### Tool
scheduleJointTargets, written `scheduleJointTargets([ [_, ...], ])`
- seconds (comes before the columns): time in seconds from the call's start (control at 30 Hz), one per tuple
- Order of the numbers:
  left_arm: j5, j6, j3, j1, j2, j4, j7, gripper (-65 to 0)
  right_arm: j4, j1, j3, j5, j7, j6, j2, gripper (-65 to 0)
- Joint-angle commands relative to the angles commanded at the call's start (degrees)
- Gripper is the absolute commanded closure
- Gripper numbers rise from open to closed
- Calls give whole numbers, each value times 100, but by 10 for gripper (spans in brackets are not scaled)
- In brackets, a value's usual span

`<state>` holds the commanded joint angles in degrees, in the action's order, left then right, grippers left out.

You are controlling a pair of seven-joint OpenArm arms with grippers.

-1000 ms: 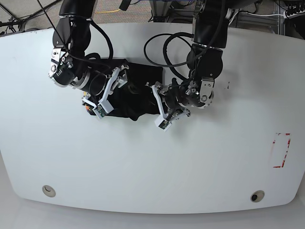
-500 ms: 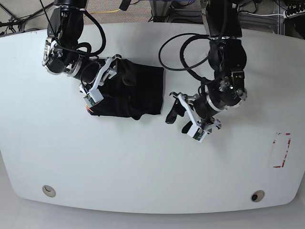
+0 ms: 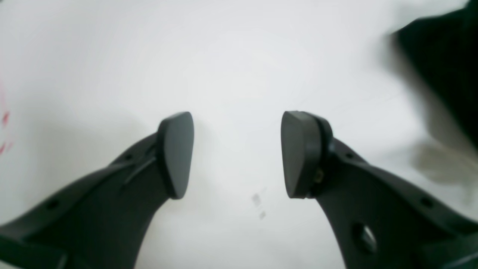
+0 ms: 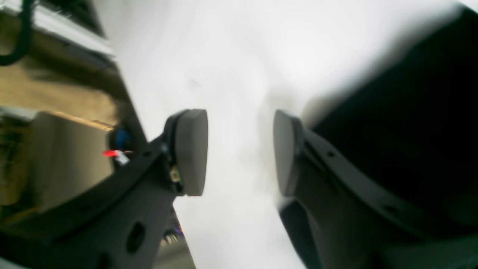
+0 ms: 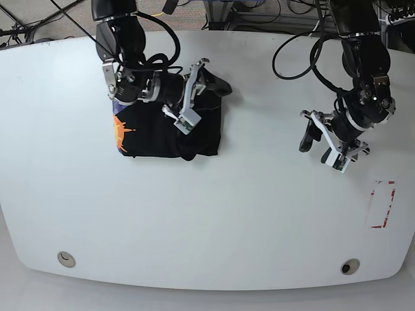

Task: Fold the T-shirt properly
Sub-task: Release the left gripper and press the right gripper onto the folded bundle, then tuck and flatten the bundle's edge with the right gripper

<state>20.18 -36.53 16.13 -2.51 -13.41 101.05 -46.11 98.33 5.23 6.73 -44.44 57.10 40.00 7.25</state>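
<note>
The black T-shirt (image 5: pixel 170 129) lies folded into a rough rectangle left of the table's middle, its orange print (image 5: pixel 120 130) showing at the left end. My right gripper (image 5: pixel 219 84) hovers open above the shirt's far right corner. In the right wrist view its fingers (image 4: pixel 191 151) frame white table, and the T-shirt (image 4: pixel 410 112) fills the right side. My left gripper (image 5: pixel 310 137) is open over bare table well right of the shirt. In the left wrist view the left gripper (image 3: pixel 237 153) holds nothing, and the T-shirt (image 3: pixel 444 56) is a blurred dark patch at the top right.
A red-outlined rectangle (image 5: pixel 382 204) is marked near the white table's right edge. Two round fittings (image 5: pixel 65 259) (image 5: pixel 350 266) sit near the front edge. Cables and frame parts (image 5: pixel 214 13) run behind the table's far edge.
The left gripper has let go and moved right, away from the shirt. The right arm has swung from the shirt's left end to its far right corner, uncovering the orange print.
</note>
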Motion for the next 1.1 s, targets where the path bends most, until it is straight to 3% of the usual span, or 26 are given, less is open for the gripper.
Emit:
scheduleJointTargets([
  [0.1, 0, 0, 97, -70, 0, 9, 0, -344, 387, 9, -88, -44, -9, 0, 123, -263],
  [0.33, -18, 0, 97, -132, 0, 0, -9, -344, 1108, -18, -879, 0, 18, 0, 229, -268],
  [0.57, -35, 0, 88, -211, 18, -18, -9, -344, 519, -580, -941, 35, -9, 0, 440, -270],
  [0.67, -26, 0, 79, -255, 18, 0, 0, -344, 404, -862, -932, 413, -9, 0, 422, -289],
  [0.83, -26, 0, 79, -378, 26, -9, 0, -344, 387, -1116, -932, 1090, -18, 0, 413, -474],
  [1.0, -26, 0, 79, -422, 26, 0, 0, -344, 281, -1248, -870, 1574, -18, 0, 325, -441],
  [1.1, -26, 0, 88, -519, 18, 0, 18, -344, 290, -1240, -536, 1829, -26, 0, 325, -428],
])
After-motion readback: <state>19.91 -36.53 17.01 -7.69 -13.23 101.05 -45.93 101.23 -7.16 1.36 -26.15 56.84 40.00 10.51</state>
